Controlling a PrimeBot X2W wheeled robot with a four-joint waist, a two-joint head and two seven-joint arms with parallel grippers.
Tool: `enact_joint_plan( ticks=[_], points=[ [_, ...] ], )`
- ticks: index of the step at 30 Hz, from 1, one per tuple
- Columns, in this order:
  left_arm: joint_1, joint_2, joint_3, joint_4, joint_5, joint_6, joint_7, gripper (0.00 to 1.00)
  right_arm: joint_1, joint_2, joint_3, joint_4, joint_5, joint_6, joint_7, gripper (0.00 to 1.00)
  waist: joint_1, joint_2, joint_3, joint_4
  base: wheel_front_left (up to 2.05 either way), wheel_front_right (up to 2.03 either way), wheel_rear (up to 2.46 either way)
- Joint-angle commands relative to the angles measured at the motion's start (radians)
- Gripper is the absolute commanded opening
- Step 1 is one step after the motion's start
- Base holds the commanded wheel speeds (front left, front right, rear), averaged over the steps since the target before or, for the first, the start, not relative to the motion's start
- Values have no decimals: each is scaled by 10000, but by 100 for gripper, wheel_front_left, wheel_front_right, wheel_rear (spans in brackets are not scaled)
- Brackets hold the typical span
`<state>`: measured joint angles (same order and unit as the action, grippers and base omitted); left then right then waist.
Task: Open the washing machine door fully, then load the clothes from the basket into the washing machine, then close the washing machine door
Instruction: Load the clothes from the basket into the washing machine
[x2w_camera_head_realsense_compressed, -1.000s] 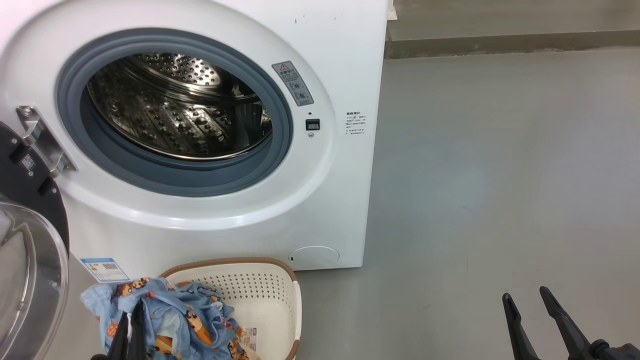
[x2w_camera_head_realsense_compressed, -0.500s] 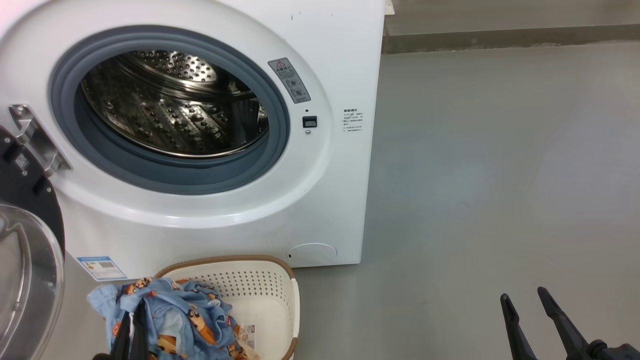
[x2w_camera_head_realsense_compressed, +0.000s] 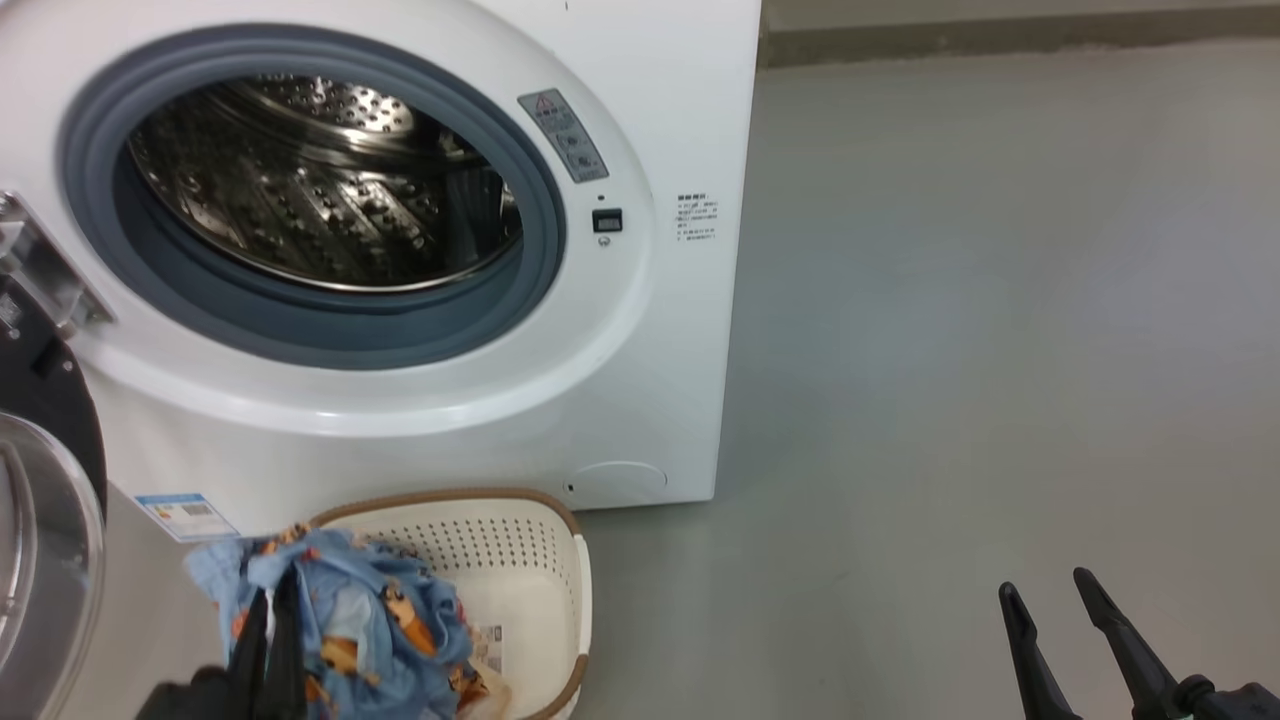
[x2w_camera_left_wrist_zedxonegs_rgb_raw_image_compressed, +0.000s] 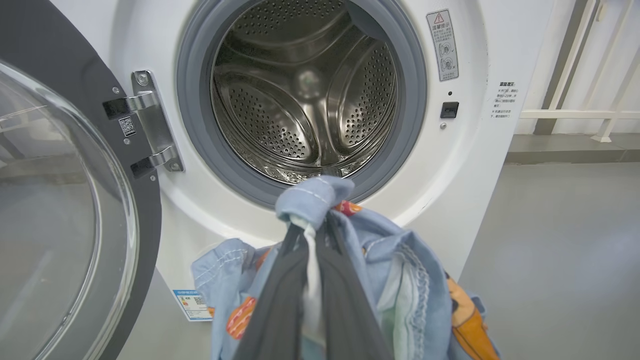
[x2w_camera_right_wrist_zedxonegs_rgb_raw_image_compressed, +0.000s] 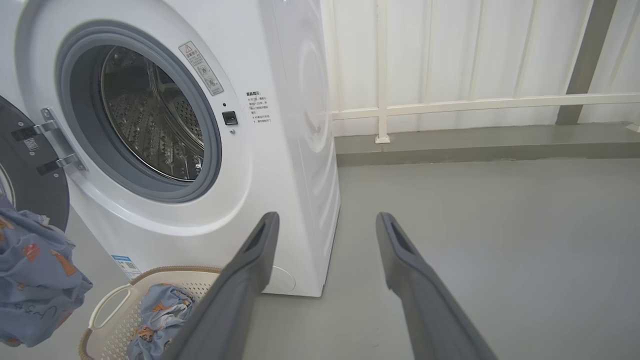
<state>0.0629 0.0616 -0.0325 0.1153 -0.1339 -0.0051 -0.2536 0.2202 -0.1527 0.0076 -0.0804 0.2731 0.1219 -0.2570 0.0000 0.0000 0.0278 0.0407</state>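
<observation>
At the lower left, the left end effector (x2w_camera_head_realsense_compressed: 272, 600) pinches the bear-print clothes (x2w_camera_head_realsense_compressed: 370, 610) above the basket (x2w_camera_head_realsense_compressed: 583, 580). At the lower right, the right end effector (x2w_camera_head_realsense_compressed: 1044, 583) hangs spread over the floor (x2w_camera_head_realsense_compressed: 1000, 300). Behind them stands the washing machine (x2w_camera_head_realsense_compressed: 680, 100), its door (x2w_camera_head_realsense_compressed: 40, 500) open at the left edge.

Head view looks steeply down; both wrist views face the washing machine (x2w_camera_head_realsense_compressed: 640, 330), left nearer.
</observation>
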Motion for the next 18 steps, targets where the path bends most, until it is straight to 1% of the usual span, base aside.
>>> enact_joint_plan(
  ticks=[1, 4, 5, 10, 18],
  points=[
    [-733, 67, 289, 61, -51, -96, -82, 0, -351, -210, 162, -310, -60, 88, -48, 100, 0, 0, 348, -35, 0, 0, 0],
    [-1475, 60, 283, 668, -182, -194, -82, 0, -568, -277, 152, -395, -18, 88, -48, 100, 0, 0, 905, -128, 0, 0, 0],
    [-1475, 60, 283, 668, -182, -194, -82, 0, -568, -277, 152, -395, -18, 88, -48, 100, 0, 0, 905, -128, 0, 0, 0],
    [-2574, 86, 419, 1557, -381, -278, -82, 0, -887, -329, 64, -494, 64, 88, -48, 100, 0, 0, 1684, -381, 0, 0, 0],
    [-4717, 338, 646, 3158, -711, -551, -80, 0, -1422, -302, -68, -614, 199, 88, -48, 100, 0, 0, 3056, -880, 0, 0, 0]
  ],
)
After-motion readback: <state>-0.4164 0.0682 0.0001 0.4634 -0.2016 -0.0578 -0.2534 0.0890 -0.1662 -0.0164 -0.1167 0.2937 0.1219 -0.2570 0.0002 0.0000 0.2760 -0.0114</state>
